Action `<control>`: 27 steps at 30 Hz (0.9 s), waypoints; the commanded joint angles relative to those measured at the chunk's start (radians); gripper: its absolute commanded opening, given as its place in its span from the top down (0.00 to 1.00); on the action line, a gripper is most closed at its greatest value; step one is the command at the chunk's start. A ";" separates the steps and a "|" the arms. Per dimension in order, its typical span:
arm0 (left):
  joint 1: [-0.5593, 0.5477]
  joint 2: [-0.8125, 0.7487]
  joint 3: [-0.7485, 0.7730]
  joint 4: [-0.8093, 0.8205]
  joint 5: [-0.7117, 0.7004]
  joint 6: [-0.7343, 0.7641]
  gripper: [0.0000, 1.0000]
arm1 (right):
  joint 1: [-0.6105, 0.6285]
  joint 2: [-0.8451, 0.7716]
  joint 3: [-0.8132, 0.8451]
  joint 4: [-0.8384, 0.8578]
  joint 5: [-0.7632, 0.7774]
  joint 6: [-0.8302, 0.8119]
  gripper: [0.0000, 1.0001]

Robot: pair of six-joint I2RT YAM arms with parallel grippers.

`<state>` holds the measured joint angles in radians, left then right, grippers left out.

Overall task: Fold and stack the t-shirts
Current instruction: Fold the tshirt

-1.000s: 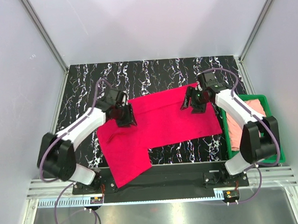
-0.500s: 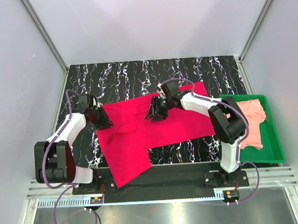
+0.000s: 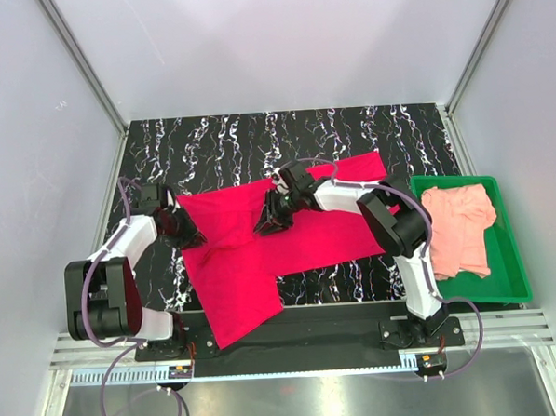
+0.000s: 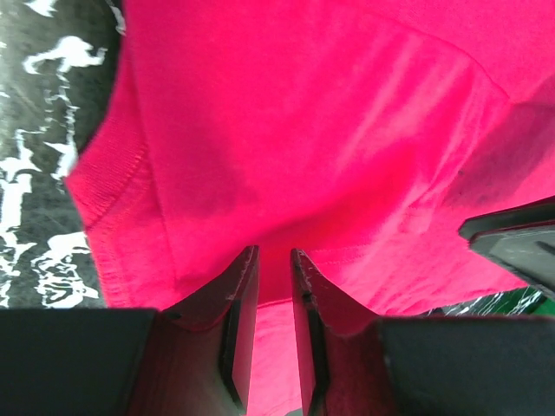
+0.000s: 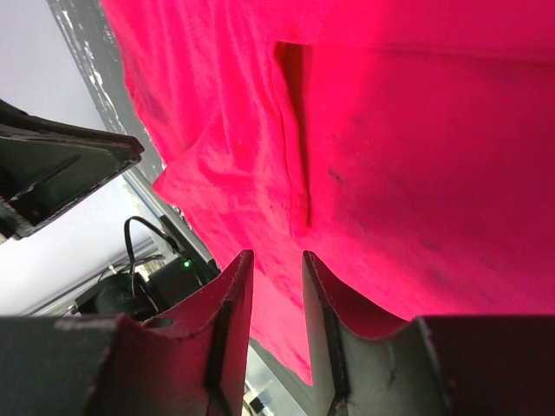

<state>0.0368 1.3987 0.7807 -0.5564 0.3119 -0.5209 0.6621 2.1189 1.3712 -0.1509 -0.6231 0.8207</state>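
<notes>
Low on red t-shirt (image 3: 235,271), left hand (image 3: 188,235) and right hand (image 3: 268,221) pinch.

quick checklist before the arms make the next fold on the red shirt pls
1. left gripper at the red shirt's left edge: ok.
2. right gripper over the middle of the cloth: ok.
3. firm pinch on cloth, both grippers: cannot tell; jaws stand narrowly apart with red cloth in the gap.
4. red shirt flat on the table: not ok; creased, near corner past the front edge.
5. pink shirt out of the way in the tray: ok.
</notes>
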 commanded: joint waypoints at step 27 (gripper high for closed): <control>0.041 0.052 -0.003 0.007 -0.031 0.044 0.75 | 0.045 0.086 0.077 0.054 -0.040 0.075 0.76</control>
<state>0.0715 1.4429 0.7803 -0.5583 0.3012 -0.4946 0.6937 2.2108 1.4147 -0.1123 -0.6422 0.8909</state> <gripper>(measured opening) 0.255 0.244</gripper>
